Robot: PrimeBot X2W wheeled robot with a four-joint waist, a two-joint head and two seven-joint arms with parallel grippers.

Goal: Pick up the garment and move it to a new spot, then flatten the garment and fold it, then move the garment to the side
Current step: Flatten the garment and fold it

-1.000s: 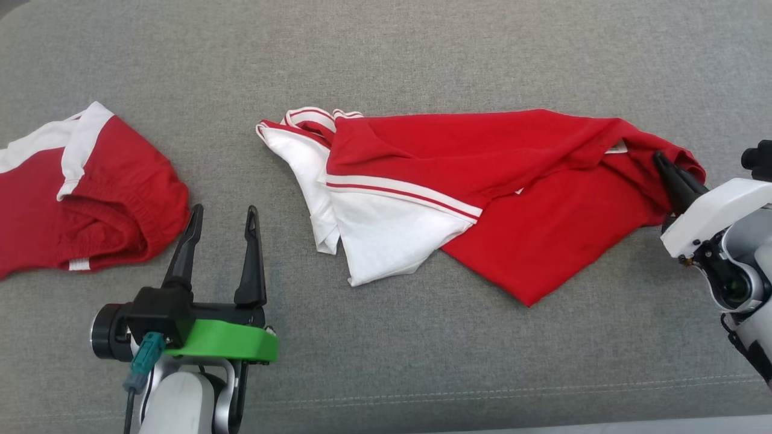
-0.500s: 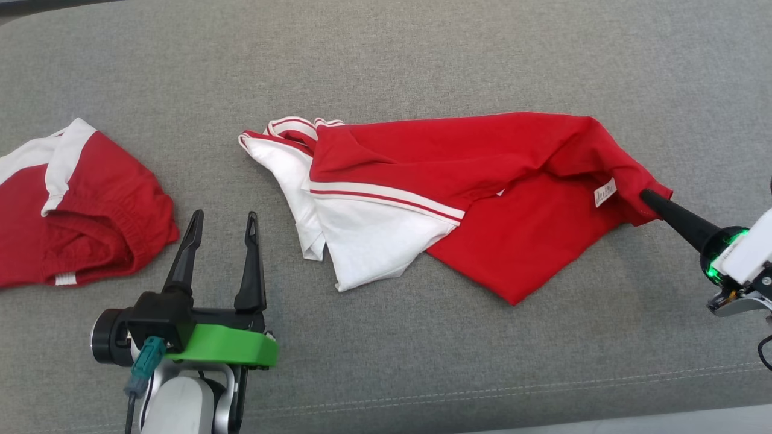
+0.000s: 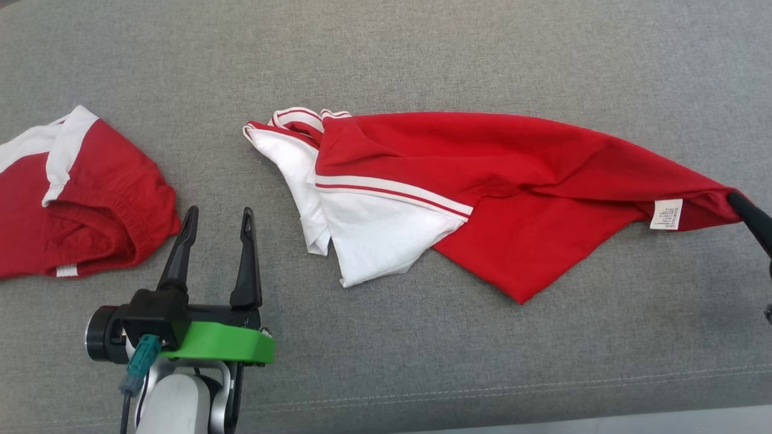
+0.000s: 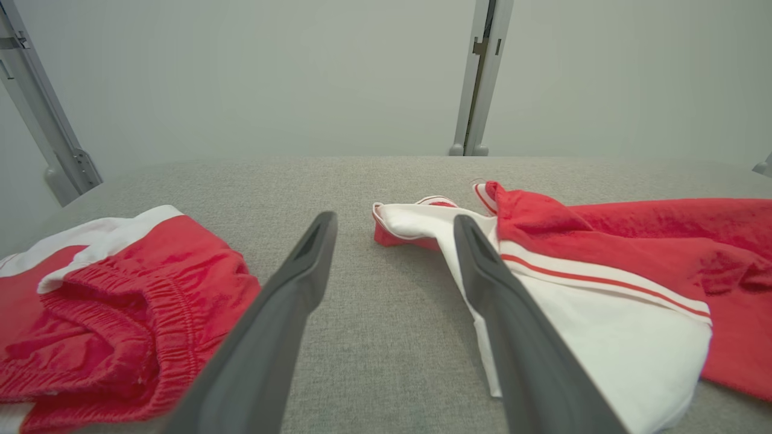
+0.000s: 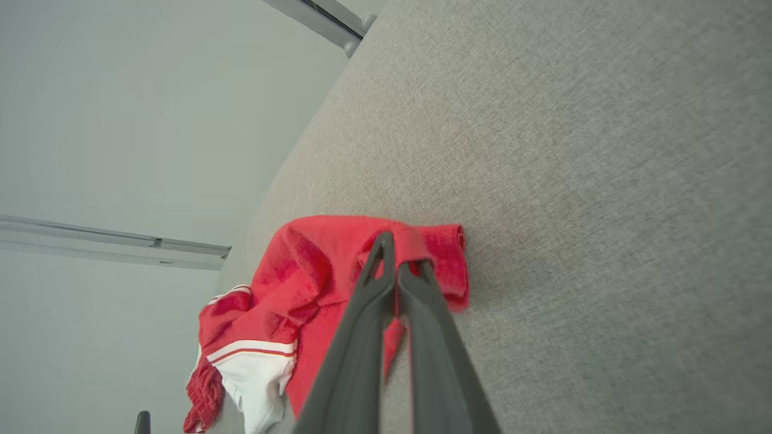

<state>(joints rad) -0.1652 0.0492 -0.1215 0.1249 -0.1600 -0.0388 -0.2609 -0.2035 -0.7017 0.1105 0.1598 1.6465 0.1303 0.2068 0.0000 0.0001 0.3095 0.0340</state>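
Observation:
The garment (image 3: 482,181) is a red shirt with white panels and striped trim, lying stretched sideways across the middle of the grey cushion. My right gripper (image 3: 737,200) sits at the right edge of the head view, shut on the garment's red corner near a white label (image 3: 666,214). In the right wrist view the right gripper (image 5: 398,259) pinches a fold of the garment (image 5: 301,271). My left gripper (image 3: 219,212) stands open and empty, left of the garment's white part. In the left wrist view the left gripper (image 4: 395,222) points past the garment (image 4: 603,289).
A second piece of clothing, red shorts (image 3: 78,193) with white trim, lies bunched at the left edge, close to my left gripper; the left wrist view shows the shorts (image 4: 108,301) too. The grey cushion (image 3: 422,337) has bare room in front, with a seam near its front edge.
My right gripper has pulled the garment's red corner out to the right, drawing the cloth long and taut. The left arm has stayed in place.

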